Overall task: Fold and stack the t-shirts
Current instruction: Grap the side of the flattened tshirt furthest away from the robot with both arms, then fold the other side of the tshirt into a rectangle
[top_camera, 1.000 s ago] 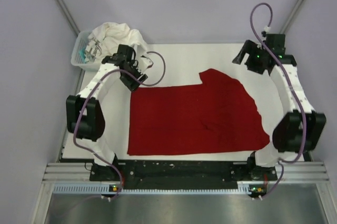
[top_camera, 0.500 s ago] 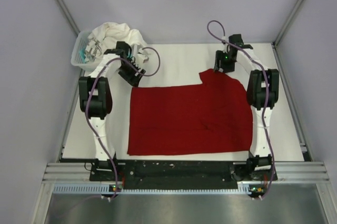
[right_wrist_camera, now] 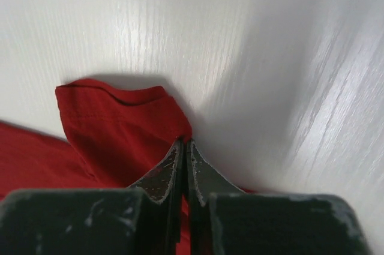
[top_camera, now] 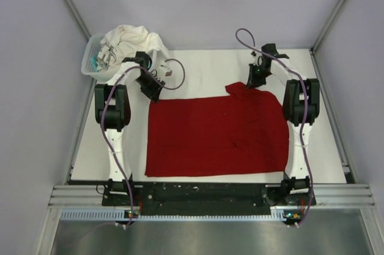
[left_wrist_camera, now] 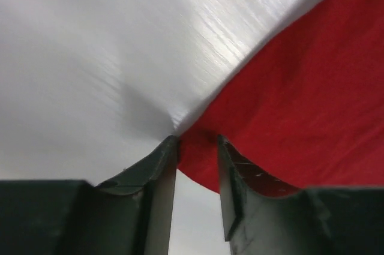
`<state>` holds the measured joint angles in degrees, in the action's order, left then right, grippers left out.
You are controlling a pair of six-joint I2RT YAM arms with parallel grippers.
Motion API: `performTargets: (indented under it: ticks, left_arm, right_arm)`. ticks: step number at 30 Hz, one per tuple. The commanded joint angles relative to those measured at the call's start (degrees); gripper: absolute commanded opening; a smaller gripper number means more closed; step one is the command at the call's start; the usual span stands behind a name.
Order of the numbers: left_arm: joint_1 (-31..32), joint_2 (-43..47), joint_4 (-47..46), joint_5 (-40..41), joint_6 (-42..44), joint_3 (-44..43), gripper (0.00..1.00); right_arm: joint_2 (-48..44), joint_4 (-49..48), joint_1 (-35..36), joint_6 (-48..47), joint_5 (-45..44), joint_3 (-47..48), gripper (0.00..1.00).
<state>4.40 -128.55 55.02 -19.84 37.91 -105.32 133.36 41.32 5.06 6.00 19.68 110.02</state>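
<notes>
Right gripper (right_wrist_camera: 185, 142) is pinched together on the sleeve hem of the red t-shirt (top_camera: 216, 135), right at its tips. Left gripper (left_wrist_camera: 198, 140) has its jaws apart, straddling the shirt corner (not clamped yet). Best to close left fully, then lift both evenly, edge taut.

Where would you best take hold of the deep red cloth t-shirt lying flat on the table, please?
Pinch the deep red cloth t-shirt at its far corners, coming down over the far edge: it lies flat, so only corners and the raised sleeve offer a lip. The right gripper is shut on that sleeve; the left gripper straddles the far-left corner.
</notes>
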Motion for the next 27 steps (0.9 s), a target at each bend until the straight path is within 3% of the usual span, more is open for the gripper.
performTargets:
  ticks: [1,2,10,18,22,27]
  left_arm:
    - [-0.3,0.4,5.4,-4.9,2.3,-0.4,0.15]
    - [-0.3,1.6,4.6,-4.8,2.3,0.5,0.00]
    - [-0.2,15.5,-1.7,-5.4,0.6,8.5,0.00]
    - [1.7,34.9,-3.7,-8.4,5.7,31.0,0.00]
    - [1.7,41.0,-3.1,-7.3,10.1,40.3,0.00]
    - [2.3,40.7,-3.5,-5.8,11.9,45.8,0.00]
  right_arm:
    - [-9.2,-1.2,0.6,0.8,2.4,-4.0,0.00]
    - [-11.3,-1.9,0.6,1.1,2.4,-5.5,0.00]
    - [-32.3,-4.1,0.7,5.7,0.8,-26.1,0.00]
    - [-56.6,-1.1,0.8,11.5,-6.0,-54.7,0.00]
    - [-62.8,0.9,0.8,14.4,-6.1,-61.6,0.00]
    - [-65.5,2.2,0.8,17.9,-6.6,-65.6,0.00]
